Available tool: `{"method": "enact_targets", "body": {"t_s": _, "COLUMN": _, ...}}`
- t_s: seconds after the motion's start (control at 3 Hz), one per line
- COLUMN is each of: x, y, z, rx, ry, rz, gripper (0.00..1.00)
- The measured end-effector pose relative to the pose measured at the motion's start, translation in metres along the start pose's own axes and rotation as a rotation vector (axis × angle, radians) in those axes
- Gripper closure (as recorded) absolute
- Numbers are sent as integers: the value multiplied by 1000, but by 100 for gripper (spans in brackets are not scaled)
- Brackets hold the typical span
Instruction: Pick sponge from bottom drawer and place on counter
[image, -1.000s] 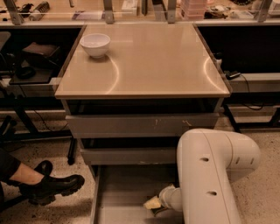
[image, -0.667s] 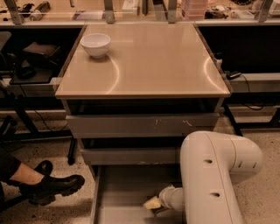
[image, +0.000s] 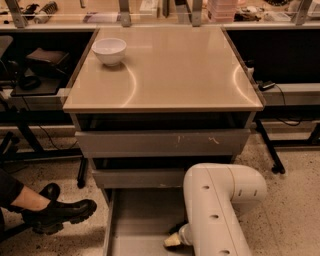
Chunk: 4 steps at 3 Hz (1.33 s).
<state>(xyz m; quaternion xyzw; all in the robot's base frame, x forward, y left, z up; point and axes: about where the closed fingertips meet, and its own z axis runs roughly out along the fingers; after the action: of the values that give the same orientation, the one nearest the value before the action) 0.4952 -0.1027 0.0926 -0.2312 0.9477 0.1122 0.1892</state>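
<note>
Gripper (image: 174, 242) — lower now — inside the bottom drawer (image: 142, 216).

The glossy beige counter (image: 170, 75) is carrying a white bowl (image: 109, 51), sitting near its back left corner. My gripper (image: 172, 242) is hanging way lower, down inside the open bottom drawer (image: 135, 220), close to its floor.

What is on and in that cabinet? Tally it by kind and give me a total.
Drawers: 3 (upper drawer, middle drawer, bottom drawer pulled out)
Bowls: 1 (white bowl at the left rear of the counter)
Grippers: 1 (gripper low inside the bottom drawer, toward its right side)
Total: 5
</note>
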Motion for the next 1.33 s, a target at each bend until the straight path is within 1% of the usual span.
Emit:
{"method": "enact_targets", "body": {"t_s": 0.33, "x": 0, "y": 0, "z": 0, "rx": 0, "ry": 0, "rz": 0, "gripper": 0}}
{"method": "enact_targets", "body": {"t_s": 0.67, "x": 0, "y": 0, "z": 0, "rx": 0, "ry": 0, "rz": 0, "gripper": 11}}
{"method": "enact_targets", "body": {"t_s": 1.0, "x": 0, "y": 0, "z": 0, "rx": 0, "ry": 0, "rz": 0, "gripper": 29}}
{"method": "enact_targets", "body": {"t_s": 1.33, "x": 0, "y": 0, "z": 0, "rx": 0, "ry": 0, "rz": 0, "gripper": 53}}
